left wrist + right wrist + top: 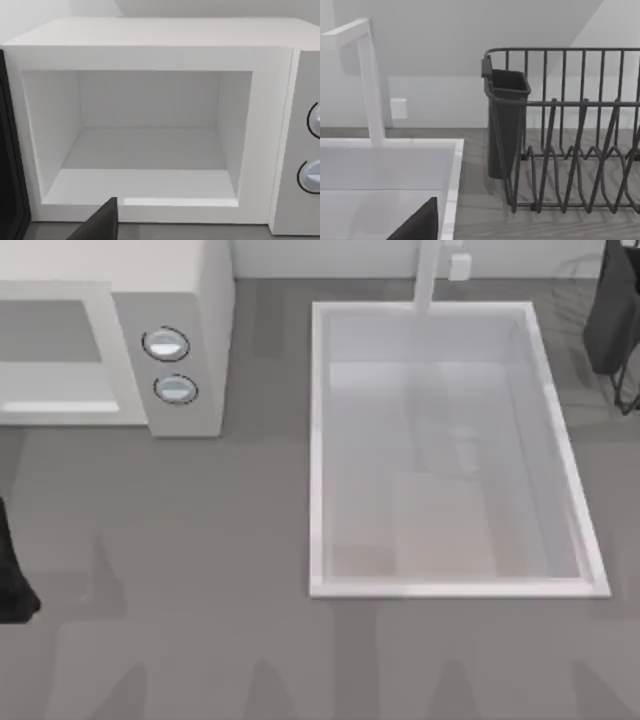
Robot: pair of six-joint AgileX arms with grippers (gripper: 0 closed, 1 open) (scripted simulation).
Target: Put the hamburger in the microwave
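The white microwave (170, 300) stands at the table's back left, with two round bluish knobs (166, 344) on its grey panel. In the left wrist view the microwave (150, 35) faces me with its door (7, 160) swung open to one side, and its white cavity holds nothing. A dark part of my left gripper (100, 225) sits low in front of the opening. My left arm (12, 580) is at the left edge of the table. A dark part of my right gripper (420, 225) hangs over the sink's corner. The hamburger is out of view.
A white rectangular sink basin (320, 440) with a white faucet (428, 275) fills the table's middle and right. A dark wire dish rack (570, 150) with a dark cup holder (506, 125) stands at the back right (610, 320). Grey tabletop runs along the front.
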